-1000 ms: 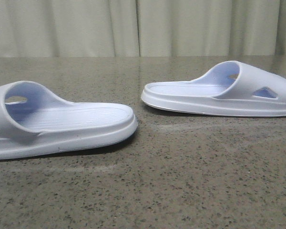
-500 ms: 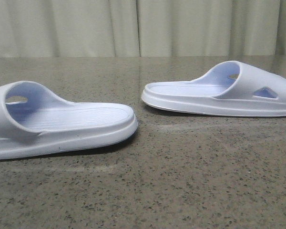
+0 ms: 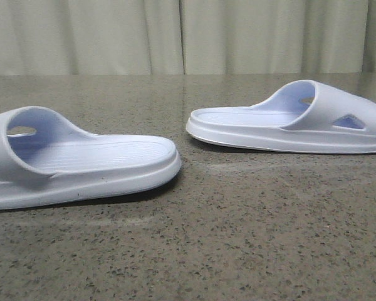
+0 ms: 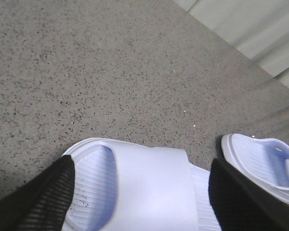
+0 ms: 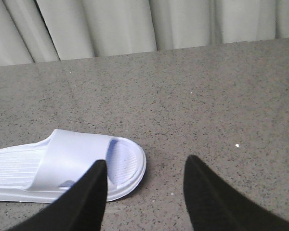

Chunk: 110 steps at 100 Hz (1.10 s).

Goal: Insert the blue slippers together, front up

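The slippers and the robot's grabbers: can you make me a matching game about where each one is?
Things:
1. left slipper
2. right slipper
3. left gripper
4. right gripper

Places:
A. open, fingers either side of a slipper's strap
B. farther back on the table, triangle cut-out showing
C. open over bare table, slipper to one side
D. nearer the camera, heel pointing right

Pairs: 1-D, 2-B, 3-A, 4-C

Both blue slippers (image 3: 81, 166) run past the front view's side edges.
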Motion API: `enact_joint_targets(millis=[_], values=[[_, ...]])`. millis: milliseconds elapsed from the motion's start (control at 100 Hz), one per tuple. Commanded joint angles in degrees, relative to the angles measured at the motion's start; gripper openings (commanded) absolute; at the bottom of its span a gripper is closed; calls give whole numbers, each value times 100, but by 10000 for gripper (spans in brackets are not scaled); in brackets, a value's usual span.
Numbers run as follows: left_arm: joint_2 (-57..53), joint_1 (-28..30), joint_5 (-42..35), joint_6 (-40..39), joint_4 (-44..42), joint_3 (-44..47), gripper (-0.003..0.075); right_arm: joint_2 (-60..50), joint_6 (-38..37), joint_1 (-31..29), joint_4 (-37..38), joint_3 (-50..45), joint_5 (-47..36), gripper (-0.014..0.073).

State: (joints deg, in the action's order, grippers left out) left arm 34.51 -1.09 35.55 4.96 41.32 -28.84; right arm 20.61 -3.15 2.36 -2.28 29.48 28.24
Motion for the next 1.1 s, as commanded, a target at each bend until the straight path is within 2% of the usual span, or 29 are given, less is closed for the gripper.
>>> enact_joint_targets(millis=[0, 370, 1090], values=[[221, 6, -368, -73, 148, -130, 510, 86, 0, 29, -1, 210, -472, 309], [1112, 6, -513, -88, 242, -130, 510, 86, 0, 29, -1, 210, -472, 309], [2006, 6, -612, -88, 200, -130, 510, 86, 0, 29, -1, 210, -472, 309]])
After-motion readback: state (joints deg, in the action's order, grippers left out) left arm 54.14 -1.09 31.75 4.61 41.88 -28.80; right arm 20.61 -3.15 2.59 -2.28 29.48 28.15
